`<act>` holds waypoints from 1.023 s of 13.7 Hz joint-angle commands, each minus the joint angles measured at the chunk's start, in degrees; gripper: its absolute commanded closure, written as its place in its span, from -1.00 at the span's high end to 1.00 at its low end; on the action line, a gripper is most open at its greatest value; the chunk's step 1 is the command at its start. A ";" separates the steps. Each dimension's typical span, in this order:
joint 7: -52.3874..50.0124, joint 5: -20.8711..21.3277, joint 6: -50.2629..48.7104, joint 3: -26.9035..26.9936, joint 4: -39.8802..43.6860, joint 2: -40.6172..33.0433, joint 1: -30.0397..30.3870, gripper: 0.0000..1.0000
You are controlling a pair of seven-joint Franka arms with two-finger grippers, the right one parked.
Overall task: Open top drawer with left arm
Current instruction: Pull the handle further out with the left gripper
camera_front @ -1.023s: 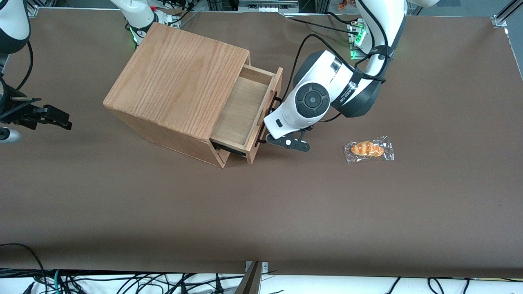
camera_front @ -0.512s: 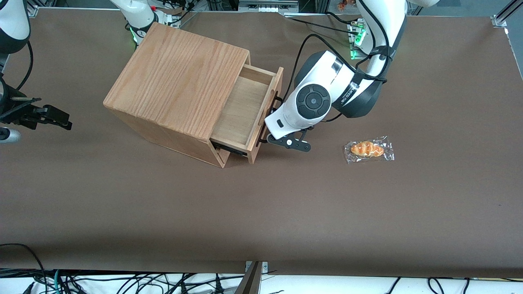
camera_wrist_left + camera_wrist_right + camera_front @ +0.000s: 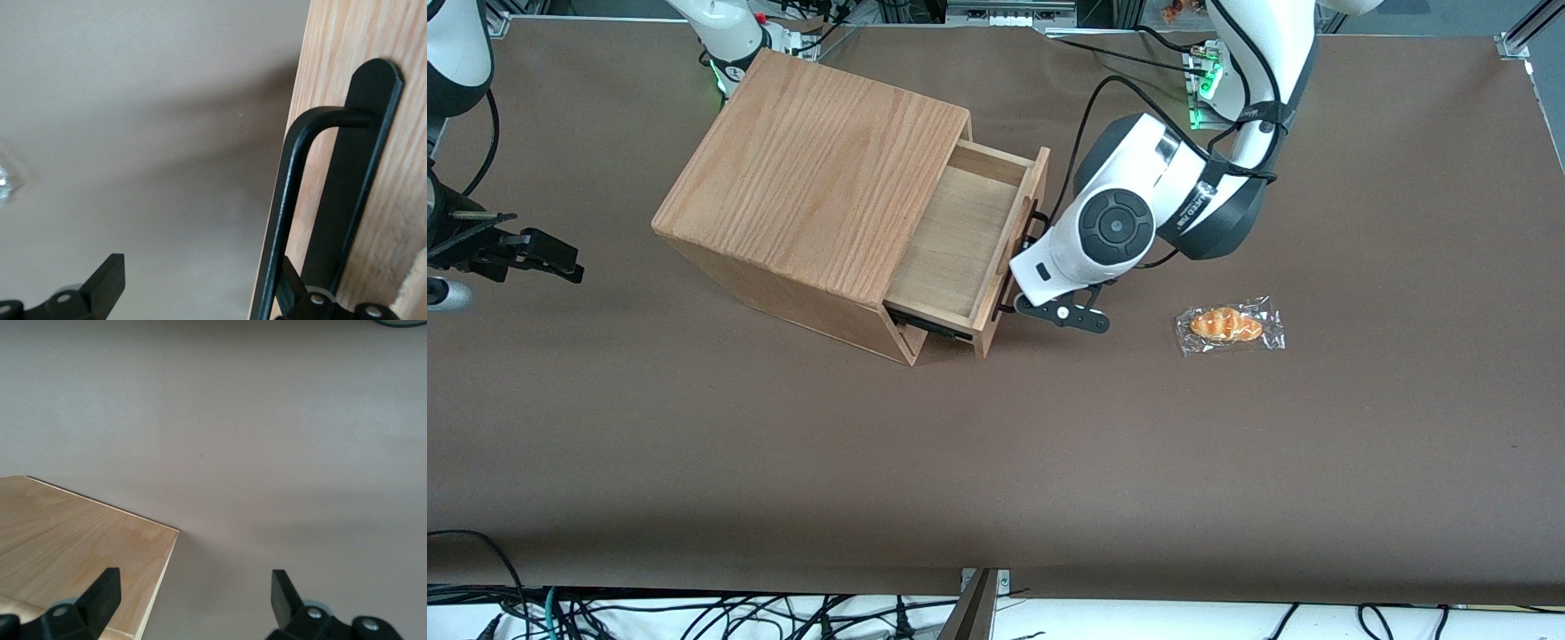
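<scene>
Front view: you are seeing the shallow pale-wood top drawer [image 3: 960,240] standing partly pulled out of the oak-grain box cabinet [image 3: 809,169] on the brown desk [image 3: 996,462]. The white left arm [image 3: 1138,213] is holding its black two-finger gripper [image 3: 1021,267] at the drawer's thin black bar handle [image 3: 287,200]. Jaws are standing open, one finger [image 3: 293,293] hooked inside the handle. A plastic-wrapped bread roll [image 3: 1229,325] is lying toward the working arm's end.

left arm [image 3: 1138,213]: white shell | dark grey joint bands | round black cap | black cable | black gripper [image 3: 1024,283]
</scene>
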 commanded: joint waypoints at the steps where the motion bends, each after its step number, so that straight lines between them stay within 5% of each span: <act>1: 2.10 3.18 -2.89 0.67 -0.75 -1.87 1.75 0.94; 14: 1.39 2.39 -4.82 0.23 -0.13 -4.59 1.75 0.98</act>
